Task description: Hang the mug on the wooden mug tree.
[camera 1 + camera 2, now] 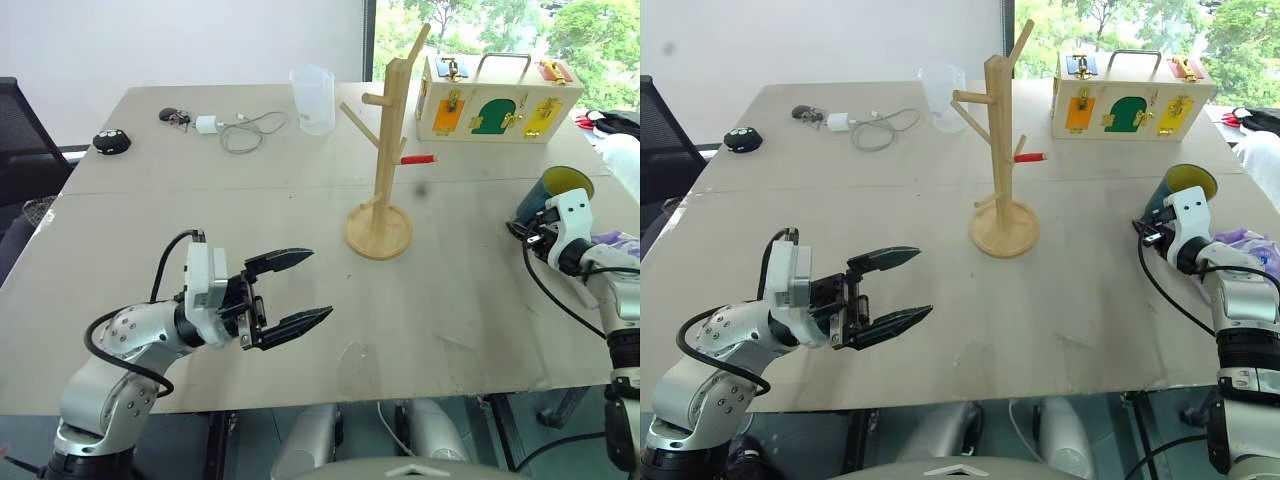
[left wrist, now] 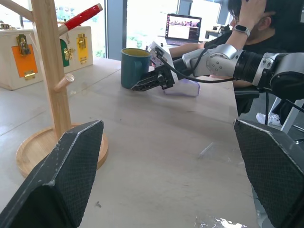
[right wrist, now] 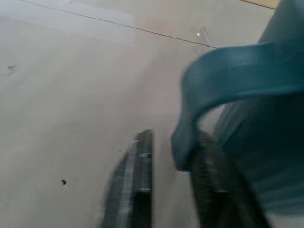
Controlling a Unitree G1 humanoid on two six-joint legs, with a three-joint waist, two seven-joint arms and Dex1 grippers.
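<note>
The dark teal mug with a yellow inside stands at the table's right edge, upright. My right gripper is at its near side. In the right wrist view the mug's handle curves down between the two fingers, and the gripper is closing on it. The wooden mug tree stands upright mid-table on its round base, its red-tipped peg pointing toward the mug. My left gripper hovers open and empty near the table's front left, pointing toward the tree.
A wooden box with colourful latches sits at the back right and a clear measuring cup behind the tree. A charger with cable and a black round object lie back left. A person sits beyond the right edge.
</note>
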